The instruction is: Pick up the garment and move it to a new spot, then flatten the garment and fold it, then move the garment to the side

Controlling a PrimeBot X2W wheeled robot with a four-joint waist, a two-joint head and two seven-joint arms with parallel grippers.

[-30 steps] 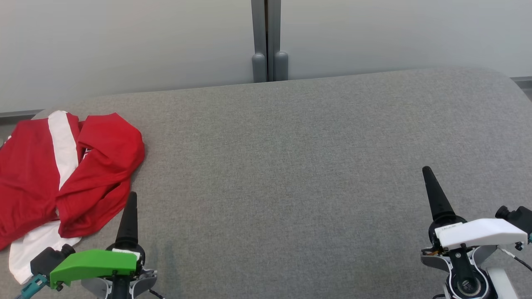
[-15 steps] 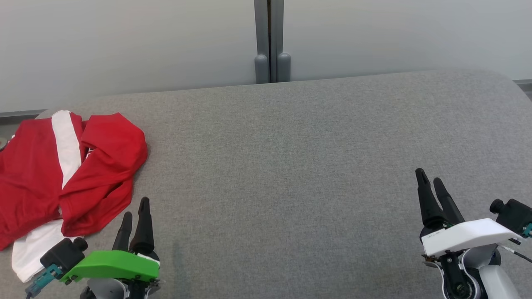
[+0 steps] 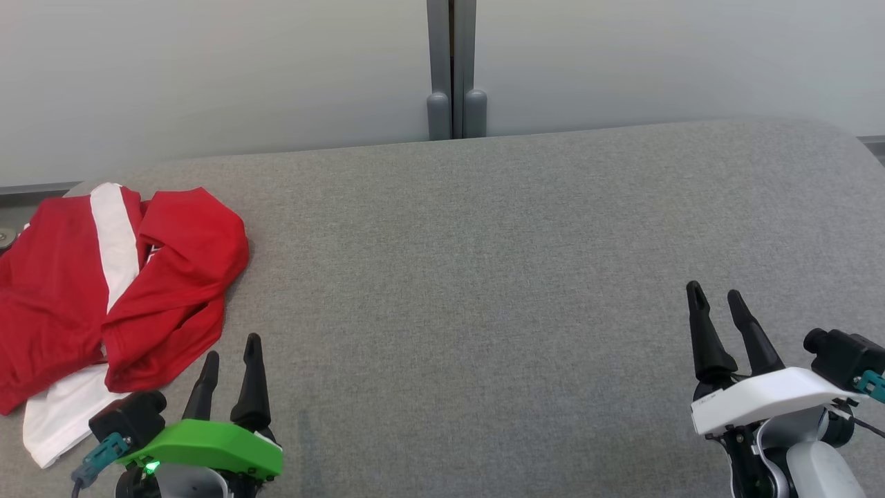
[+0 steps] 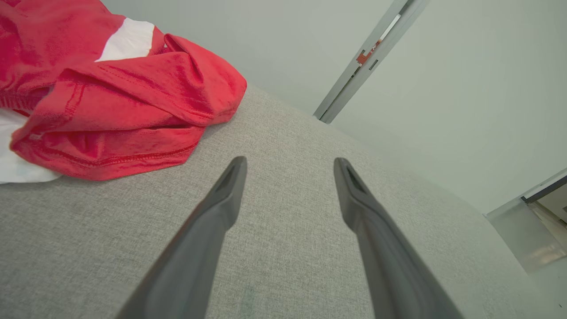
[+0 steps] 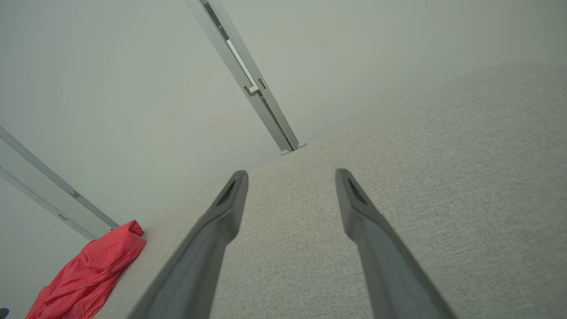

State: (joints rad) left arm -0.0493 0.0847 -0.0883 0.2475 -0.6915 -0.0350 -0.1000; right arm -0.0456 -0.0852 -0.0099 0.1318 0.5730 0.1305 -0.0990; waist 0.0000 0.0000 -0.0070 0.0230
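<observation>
A red garment (image 3: 159,277) with white stripes lies crumpled at the left end of the grey padded table (image 3: 484,277). In the left wrist view the garment (image 4: 110,102) fills the upper left, and it appears small at the lower left of the right wrist view (image 5: 88,274). My left gripper (image 3: 231,349), under a green cover, stands open just right of the garment's near hem, touching nothing. Its fingers (image 4: 221,208) hover over bare cloth surface. At the lower right my right gripper (image 3: 715,296), white-covered, is open and empty, far from the garment.
A pale wall runs behind the table, with a grey vertical post (image 3: 455,69) at its middle. The table's far edge curves down at both ends. The broad grey surface stretches between the two grippers.
Both grippers have turned about their wrists, so that two separate fingers now show on each instead of one. The left gripper shifted slightly right and down. The garment lies as before.
</observation>
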